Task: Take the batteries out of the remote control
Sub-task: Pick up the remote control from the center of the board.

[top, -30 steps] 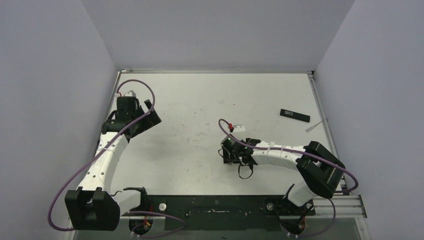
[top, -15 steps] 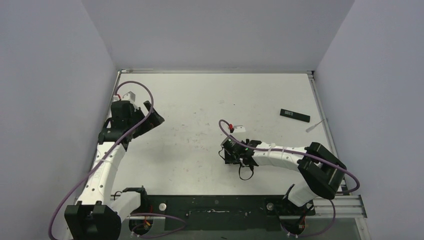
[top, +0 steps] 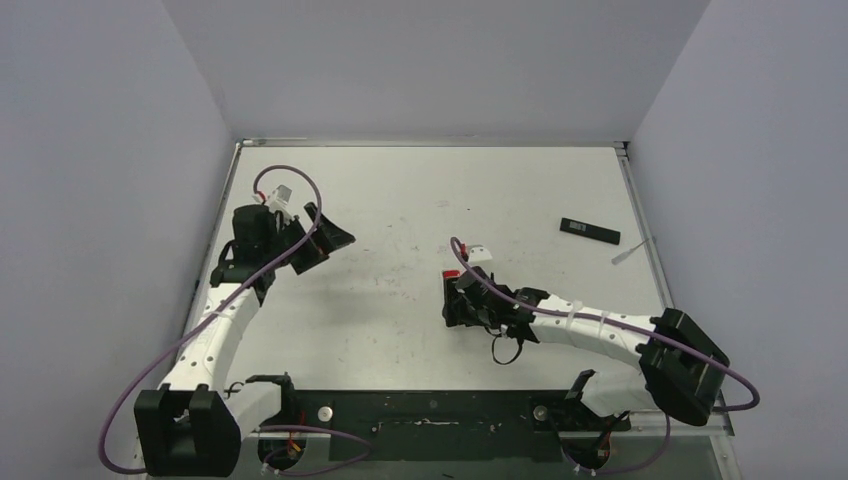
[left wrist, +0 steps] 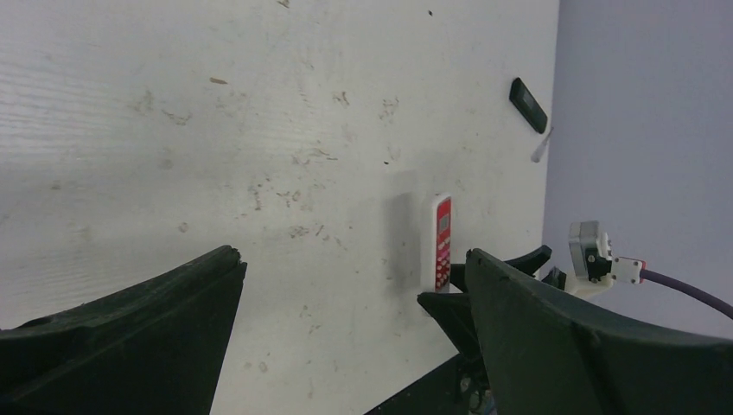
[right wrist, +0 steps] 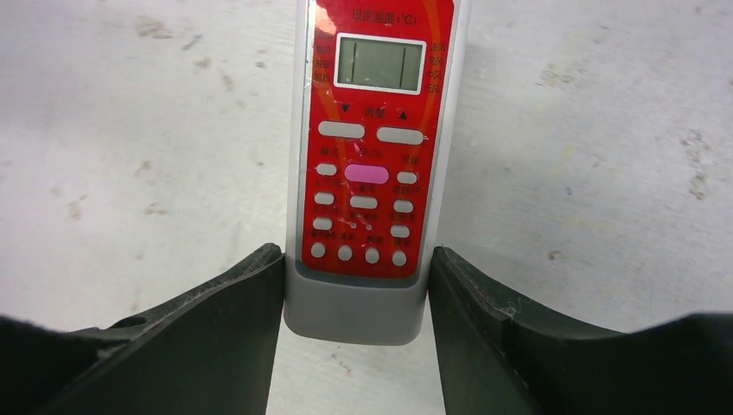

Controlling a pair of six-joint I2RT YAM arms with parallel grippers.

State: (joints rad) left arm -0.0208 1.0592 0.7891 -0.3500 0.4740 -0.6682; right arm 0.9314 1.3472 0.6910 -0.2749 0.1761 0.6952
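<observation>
Both jaws of the right gripper (right wrist: 356,259) pinch the red remote (right wrist: 372,130) at its bottom end. Buttons face up, so the battery door likely faces the table (top: 400,190). Batteries not visible, presumably inside. Left gripper (left wrist: 350,259) gapes wide and empty, well apart from the remote and aimed at it. Far right: black plate (top: 589,230) and white stick (top: 628,252), not obstructing.

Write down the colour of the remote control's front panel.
The remote control has a red front panel in a pale grey casing; clearest in the right wrist view.
</observation>
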